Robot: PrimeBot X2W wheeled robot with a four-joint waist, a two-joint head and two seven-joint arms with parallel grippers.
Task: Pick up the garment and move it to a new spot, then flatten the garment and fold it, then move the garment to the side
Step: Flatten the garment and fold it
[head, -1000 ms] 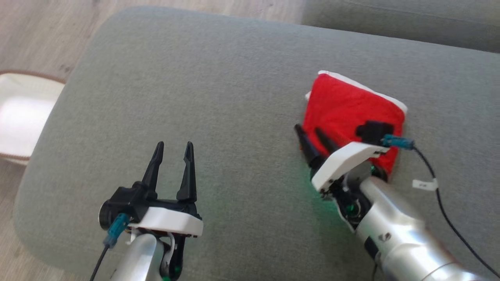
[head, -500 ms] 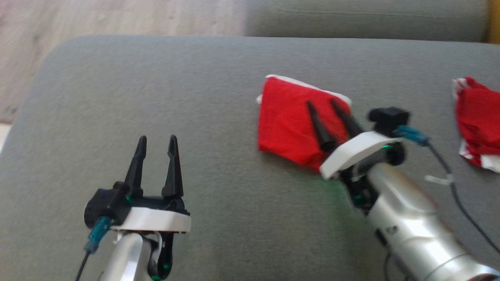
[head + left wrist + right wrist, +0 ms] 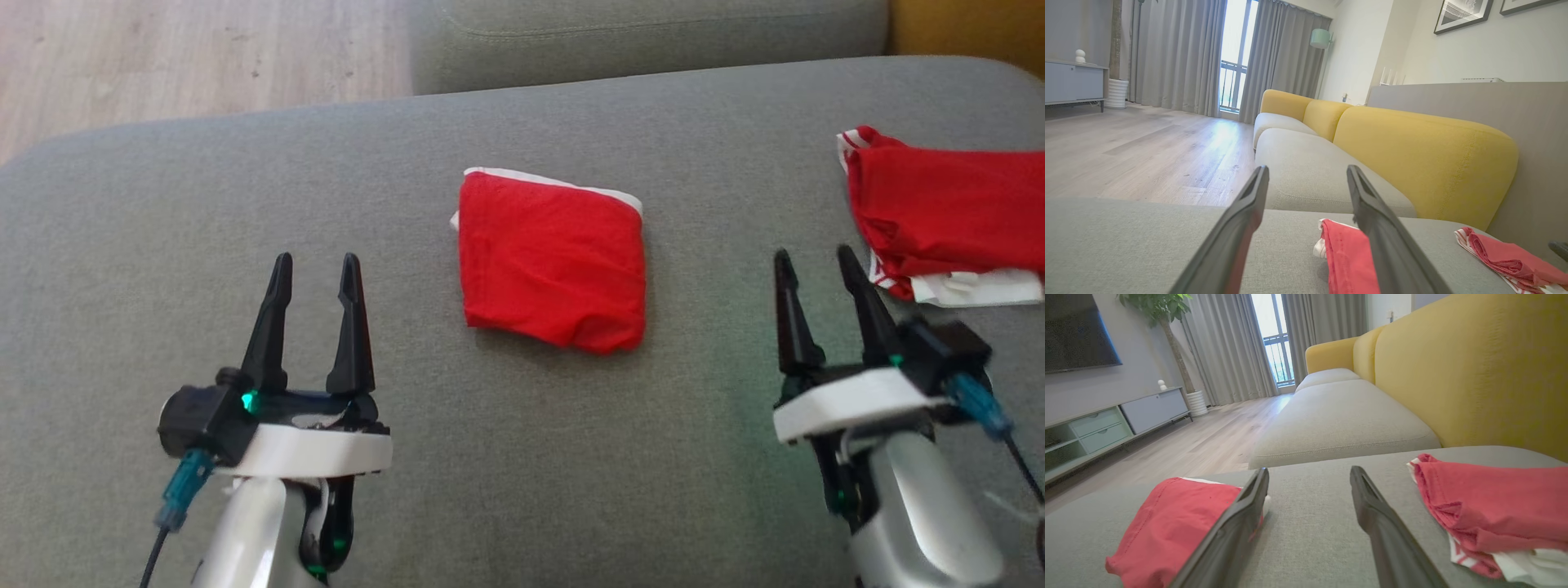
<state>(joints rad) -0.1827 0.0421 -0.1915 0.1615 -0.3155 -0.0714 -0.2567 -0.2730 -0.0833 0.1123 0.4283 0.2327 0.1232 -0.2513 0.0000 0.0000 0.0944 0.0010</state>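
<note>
**Head view.** The folded garment (image 3: 551,269) — red, with a white edge along its far side — lies flat at the centre of the grey cushion (image 3: 163,245), free of both arms. The left gripper (image 3: 317,263) is at 8 o'clock of it and the right gripper (image 3: 814,257) at 4 o'clock. The fingers (image 3: 353,327) of each stand apart and hold nothing. A second garment (image 3: 939,212), also red and white, lies folded flat at about 3 o'clock, near the right gripper's tips.

Likely hazards:
- A pinch that takes only the top layer would let the fold fall open as it is carried.
- A slide toward 3 o'clock could run it into the other cloth.
- The like colours invite grasping the wrong piece.
</note>
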